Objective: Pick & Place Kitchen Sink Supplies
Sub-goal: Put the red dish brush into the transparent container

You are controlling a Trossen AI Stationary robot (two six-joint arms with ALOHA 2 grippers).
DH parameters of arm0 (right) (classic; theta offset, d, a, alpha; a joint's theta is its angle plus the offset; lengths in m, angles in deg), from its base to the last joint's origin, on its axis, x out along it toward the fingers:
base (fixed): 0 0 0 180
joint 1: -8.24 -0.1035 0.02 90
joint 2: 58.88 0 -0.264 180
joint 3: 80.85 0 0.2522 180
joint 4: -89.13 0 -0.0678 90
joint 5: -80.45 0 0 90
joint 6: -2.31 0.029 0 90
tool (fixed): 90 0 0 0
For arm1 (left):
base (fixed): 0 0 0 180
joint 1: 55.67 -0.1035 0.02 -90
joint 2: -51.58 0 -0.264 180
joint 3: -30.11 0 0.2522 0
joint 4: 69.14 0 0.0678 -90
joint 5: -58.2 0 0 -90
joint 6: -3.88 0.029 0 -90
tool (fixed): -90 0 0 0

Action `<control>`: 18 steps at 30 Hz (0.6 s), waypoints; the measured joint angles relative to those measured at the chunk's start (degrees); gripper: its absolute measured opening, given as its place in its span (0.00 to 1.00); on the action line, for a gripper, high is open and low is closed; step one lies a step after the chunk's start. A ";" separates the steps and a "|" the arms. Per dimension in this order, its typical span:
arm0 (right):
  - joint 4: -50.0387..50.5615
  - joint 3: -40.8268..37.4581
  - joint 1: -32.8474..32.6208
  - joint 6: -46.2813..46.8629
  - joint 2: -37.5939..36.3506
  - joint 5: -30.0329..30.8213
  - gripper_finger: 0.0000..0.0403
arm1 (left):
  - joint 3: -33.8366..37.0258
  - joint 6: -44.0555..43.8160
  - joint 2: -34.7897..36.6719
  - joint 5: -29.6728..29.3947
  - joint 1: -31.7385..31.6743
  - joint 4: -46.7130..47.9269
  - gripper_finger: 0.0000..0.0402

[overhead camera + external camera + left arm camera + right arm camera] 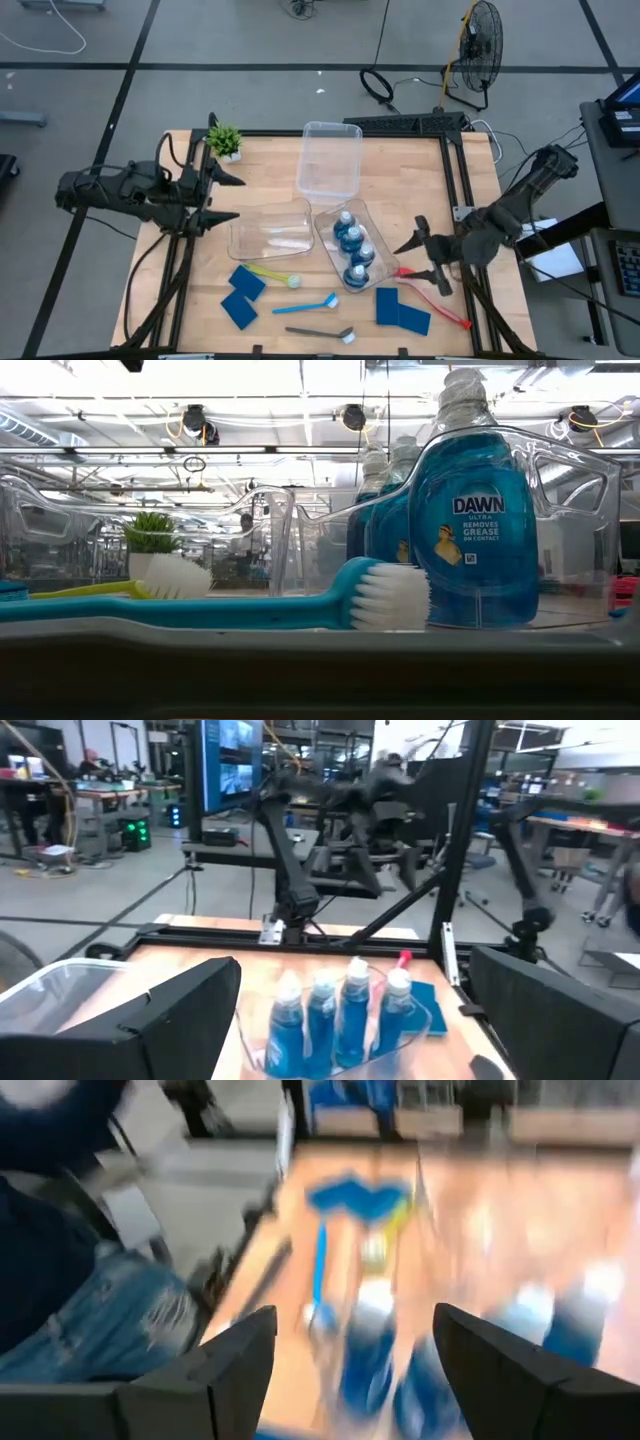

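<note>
Several blue-liquid bottles (352, 246) stand in a clear bin (330, 235) at mid-table; they also show in the left wrist view (335, 1015) and the low view (475, 520). Blue sponges lie in pairs near the front edge, left (243, 295) and right (402, 312). The yellow-green brush (270, 272), light-blue brush (305, 303), dark-grey brush (318, 332) and red brush (438, 302) lie flat on the table. My left gripper (228, 197) is open at the table's left, pointing toward the bins. My right gripper (418, 252) is open beside the red brush's head, right of the bottle bin.
An empty clear bin (270, 228) lies left of the bottle bin and another (330, 158) stands near the far edge. A small potted plant (225, 140) is at the far left corner. A person in jeans (90, 1320) shows beyond the table's near edge.
</note>
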 joint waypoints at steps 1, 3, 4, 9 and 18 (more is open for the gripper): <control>4.99 3.10 -0.54 4.45 2.38 0.15 0.63 | 0.00 0.14 0.00 -0.09 -0.40 0.02 0.99; 14.63 8.69 -1.45 14.62 7.26 -0.89 0.62 | 0.00 0.59 -0.17 -0.63 -0.91 0.05 0.99; 19.06 10.82 -1.81 19.58 9.65 -2.15 0.62 | 0.00 0.86 -0.39 -1.32 -1.09 0.03 0.99; 30.64 13.16 -2.92 39.72 18.56 -10.27 0.60 | -0.04 0.94 -0.89 -4.34 -1.25 0.08 0.99; 30.29 3.03 -6.74 60.22 26.52 -20.87 0.57 | -0.04 0.31 -1.18 -4.47 -1.25 0.12 0.99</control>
